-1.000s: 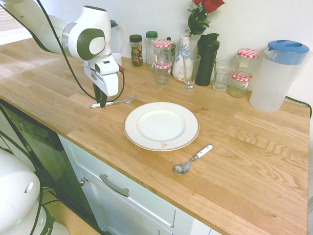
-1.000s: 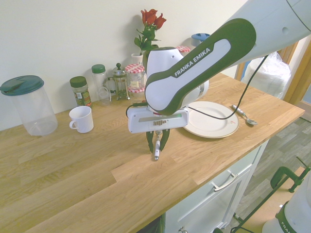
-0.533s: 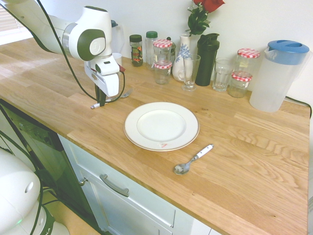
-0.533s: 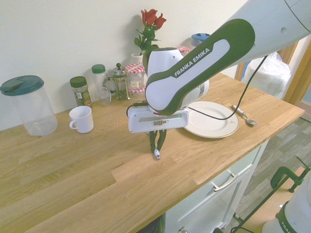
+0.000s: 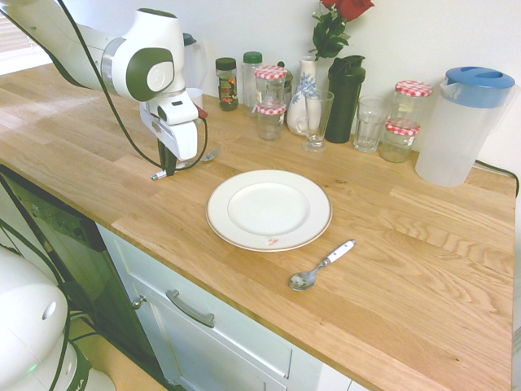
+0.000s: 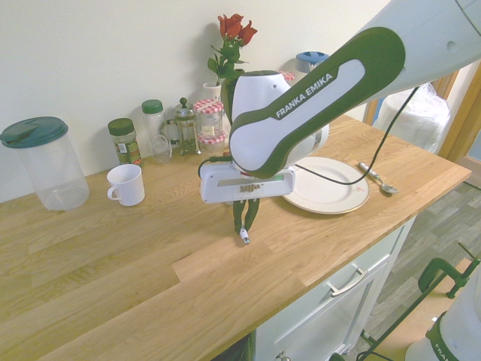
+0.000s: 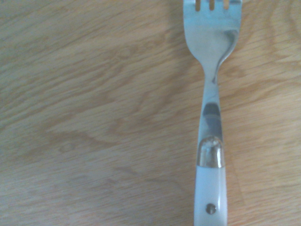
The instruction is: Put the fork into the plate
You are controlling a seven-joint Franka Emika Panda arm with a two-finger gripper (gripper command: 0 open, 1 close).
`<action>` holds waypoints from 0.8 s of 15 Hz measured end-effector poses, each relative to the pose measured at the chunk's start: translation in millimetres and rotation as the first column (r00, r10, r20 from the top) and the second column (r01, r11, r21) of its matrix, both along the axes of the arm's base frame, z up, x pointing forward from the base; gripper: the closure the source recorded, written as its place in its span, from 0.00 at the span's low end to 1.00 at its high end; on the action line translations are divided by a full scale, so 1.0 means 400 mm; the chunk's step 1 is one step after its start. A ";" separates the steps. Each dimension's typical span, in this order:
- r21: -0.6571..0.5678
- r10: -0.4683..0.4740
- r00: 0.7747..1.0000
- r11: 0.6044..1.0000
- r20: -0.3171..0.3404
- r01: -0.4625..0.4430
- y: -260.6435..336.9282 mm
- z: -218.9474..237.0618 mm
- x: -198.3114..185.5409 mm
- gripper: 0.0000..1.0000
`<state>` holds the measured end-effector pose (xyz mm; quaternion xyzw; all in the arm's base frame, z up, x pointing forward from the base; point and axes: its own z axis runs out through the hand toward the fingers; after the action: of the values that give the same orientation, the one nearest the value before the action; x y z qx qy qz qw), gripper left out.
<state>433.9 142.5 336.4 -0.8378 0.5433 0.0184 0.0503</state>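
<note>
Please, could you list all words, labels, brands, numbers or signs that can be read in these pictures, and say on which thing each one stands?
"FRANKA EMIKA": on the robot arm, in the second exterior view.
Too small to read: the label of the green-lidded jar.
Too blurred to tell whether it is writing: the small red mark on the plate.
I can read no numbers or signs.
</note>
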 end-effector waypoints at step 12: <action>0.113 -0.151 0.981 0.984 0.122 0.137 -0.378 0.153 -0.171 1.00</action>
<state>365.4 -8.7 397.5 -0.7919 0.5964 -0.0115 0.1303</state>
